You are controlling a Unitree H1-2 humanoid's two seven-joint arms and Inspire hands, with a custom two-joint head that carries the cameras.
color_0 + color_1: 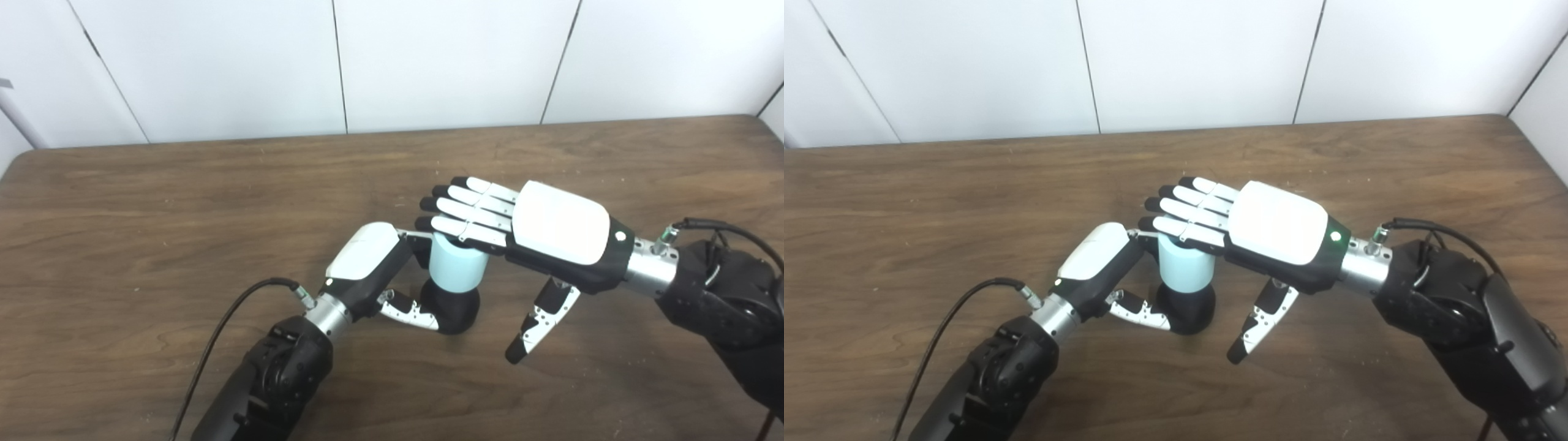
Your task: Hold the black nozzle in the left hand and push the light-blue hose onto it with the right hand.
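Under my right hand (545,236), left eye view: light-blue hose (456,264) stands on the black nozzle (452,306). Fingers flat and spread on its top, gripping nothing; I'd press straight down, palm level. Right eye view: left hand (1102,269) wraps the nozzle base, thumb in front; its fingers behind are hidden, seating depth unreadable.

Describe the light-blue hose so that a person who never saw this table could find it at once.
Look at the middle of the brown wooden table, where the two robot hands meet. Between them stands a short pale cylinder, the light-blue hose, upright on the rounded black nozzle. The left hand grips the nozzle and the right hand lies flat on top of the hose. It is the only blue thing there.
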